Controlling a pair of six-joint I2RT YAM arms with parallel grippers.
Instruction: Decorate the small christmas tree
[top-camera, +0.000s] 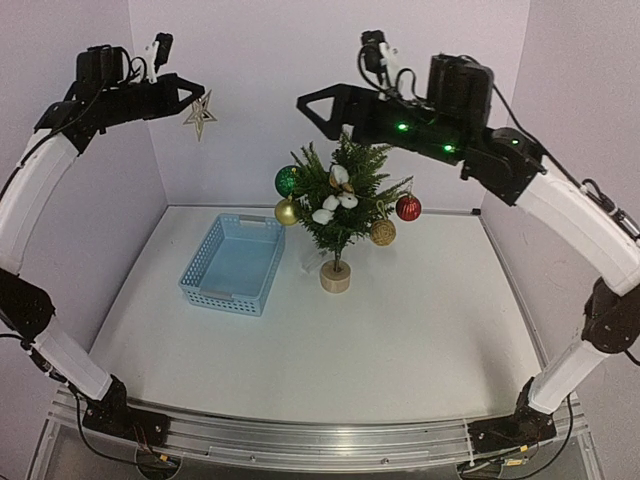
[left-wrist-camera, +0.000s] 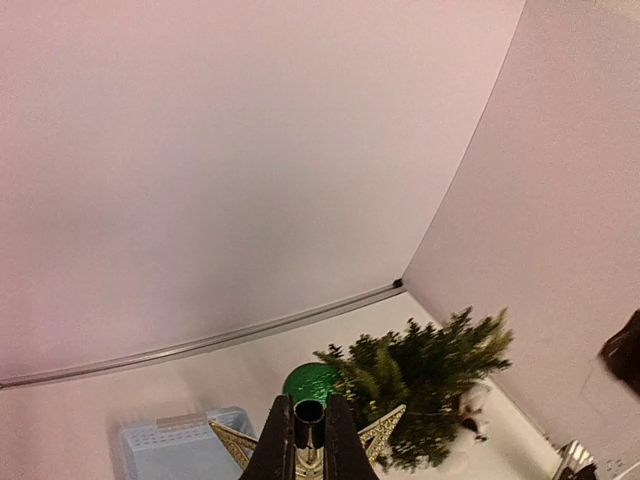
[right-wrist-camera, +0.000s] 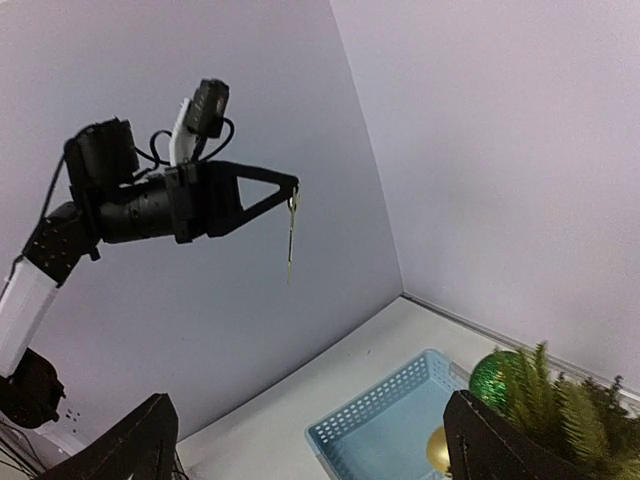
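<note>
The small christmas tree (top-camera: 342, 200) stands mid-table on a pale wooden disc base (top-camera: 335, 277), hung with green (top-camera: 288, 181), gold (top-camera: 287, 211) and red (top-camera: 408, 208) balls and white ornaments. My left gripper (top-camera: 200, 95) is high at the left, shut on the tube of a gold star topper (top-camera: 200, 115) that hangs below it. In the left wrist view the star (left-wrist-camera: 232, 440) sits between my fingers, at the bottom of the picture. My right gripper (top-camera: 305, 103) is open and empty, high above the tree's left side. In the right wrist view its fingers (right-wrist-camera: 130, 445) are wide apart.
A light blue perforated basket (top-camera: 233, 265) lies left of the tree and looks empty; it also shows in the right wrist view (right-wrist-camera: 385, 430). Pale walls close the back and both sides. A metal rail (top-camera: 320, 440) runs along the near edge.
</note>
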